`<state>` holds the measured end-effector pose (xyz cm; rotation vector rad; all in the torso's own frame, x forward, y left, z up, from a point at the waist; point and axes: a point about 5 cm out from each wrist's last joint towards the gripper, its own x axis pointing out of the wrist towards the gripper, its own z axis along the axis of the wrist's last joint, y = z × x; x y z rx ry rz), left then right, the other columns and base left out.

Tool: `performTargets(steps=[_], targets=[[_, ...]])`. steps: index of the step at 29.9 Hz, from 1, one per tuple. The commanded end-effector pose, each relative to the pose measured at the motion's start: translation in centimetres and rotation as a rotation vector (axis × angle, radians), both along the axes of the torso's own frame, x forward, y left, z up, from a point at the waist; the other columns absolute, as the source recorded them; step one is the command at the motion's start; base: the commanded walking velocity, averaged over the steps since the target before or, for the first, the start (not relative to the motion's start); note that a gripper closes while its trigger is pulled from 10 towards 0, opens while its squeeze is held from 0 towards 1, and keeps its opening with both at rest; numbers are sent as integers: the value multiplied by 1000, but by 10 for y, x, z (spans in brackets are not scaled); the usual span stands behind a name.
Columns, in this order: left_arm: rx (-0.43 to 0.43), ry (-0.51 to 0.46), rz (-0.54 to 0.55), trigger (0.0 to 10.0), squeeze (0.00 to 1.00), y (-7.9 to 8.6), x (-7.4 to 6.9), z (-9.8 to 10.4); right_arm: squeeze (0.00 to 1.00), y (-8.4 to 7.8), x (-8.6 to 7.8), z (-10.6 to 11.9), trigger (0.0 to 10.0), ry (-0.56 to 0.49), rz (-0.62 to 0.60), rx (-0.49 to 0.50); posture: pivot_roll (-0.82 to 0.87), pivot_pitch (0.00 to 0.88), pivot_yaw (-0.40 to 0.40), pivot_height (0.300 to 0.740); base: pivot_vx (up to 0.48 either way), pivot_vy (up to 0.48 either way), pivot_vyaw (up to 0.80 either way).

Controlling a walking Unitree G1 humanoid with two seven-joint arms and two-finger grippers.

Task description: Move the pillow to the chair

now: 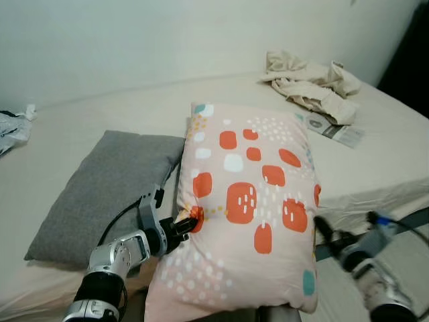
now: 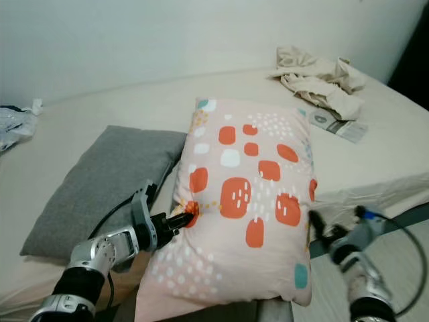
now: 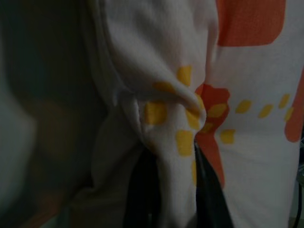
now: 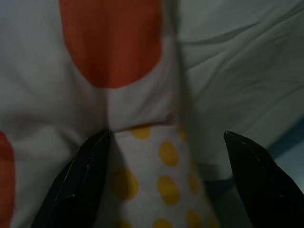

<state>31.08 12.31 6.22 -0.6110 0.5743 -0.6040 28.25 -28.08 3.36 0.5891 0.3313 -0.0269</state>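
Note:
A pink pillow (image 1: 248, 201) with orange patches and yellow dots lies on the bed (image 1: 87, 114), its near end hanging over the bed's front edge. My left gripper (image 1: 190, 223) is at the pillow's left edge, shut on a pinched fold of its cover; the left wrist view has that fold (image 3: 173, 156) bunched between the two black fingers (image 3: 137, 194). My right gripper (image 1: 320, 228) is at the pillow's right edge. Its fingers (image 4: 85, 175) stand wide open, with the pillow's seam (image 4: 152, 166) lying between them.
A grey pillow (image 1: 107, 184) lies on the bed, touching the pink one's left side. A crumpled beige cloth (image 1: 312, 80) and a printed leaflet (image 1: 335, 129) lie at the back right. A white bundle (image 1: 13, 127) sits at the far left. A pale wall runs behind the bed.

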Motion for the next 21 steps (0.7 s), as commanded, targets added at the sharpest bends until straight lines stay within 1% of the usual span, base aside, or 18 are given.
performTargets(steps=[1,2,4,5,8,10,11,12,13,14,15,16,17,19,21], targets=[[17,44,-33,0,0,-8,-5,-8,0,7,1,-3,10000,13,38,45,-31,130,37,541,0,0,0],[16,33,-34,0,0,-8,-5,-6,0,11,3,-3,10000,6,51,117,-24,134,39,541,0,0,0],[9,21,-29,0,0,-8,-4,-2,0,17,5,-2,10000,-9,76,221,-17,135,36,541,0,0,0],[9,21,-29,0,0,-8,-4,-2,0,17,5,-2,10000,-9,76,221,-17,135,36,541,0,0,0],[-8,19,-9,0,0,-6,-3,1,0,25,7,0,10000,-24,133,362,-14,136,35,541,0,0,0],[-9,17,-9,0,0,-7,-4,1,0,27,6,1,10000,-24,142,406,-14,139,33,541,0,0,0],[-2,16,-12,0,0,-8,-5,1,0,28,5,1,10000,-29,151,450,-15,134,27,541,0,0,0],[-2,16,-12,0,0,-8,-5,1,0,28,5,1,10000,-29,151,450,-15,134,27,541,0,0,0],[2,14,-15,0,0,-8,-5,0,0,30,5,0,10000,-33,158,481,-15,130,25,541,0,0,0],[1,17,2,0,0,-7,-6,-1,0,43,1,-3,10000,-16,239,566,-14,135,27,541,0,0,0],[-4,21,14,0,0,-7,-6,-1,0,49,-1,-5,10000,-4,273,594,-14,135,27,541,0,0,0],[-7,23,20,0,0,-7,-6,-2,0,54,-3,-7,10000,6,303,611,-14,135,27,541,0,0,0],[-13,23,18,0,0,-8,-7,-1,0,62,-7,-11,10000,24,350,628,-18,135,29,541,0,0,0],[-18,20,1,0,0,-12,-8,0,0,78,-12,-17,10000,47,438,633,-18,129,27,541,0,0,0],[-16,20,-6,0,0,-13,-9,-1,0,89,-17,-20,10000,51,487,657,-19,124,23,541,0,0,0]])
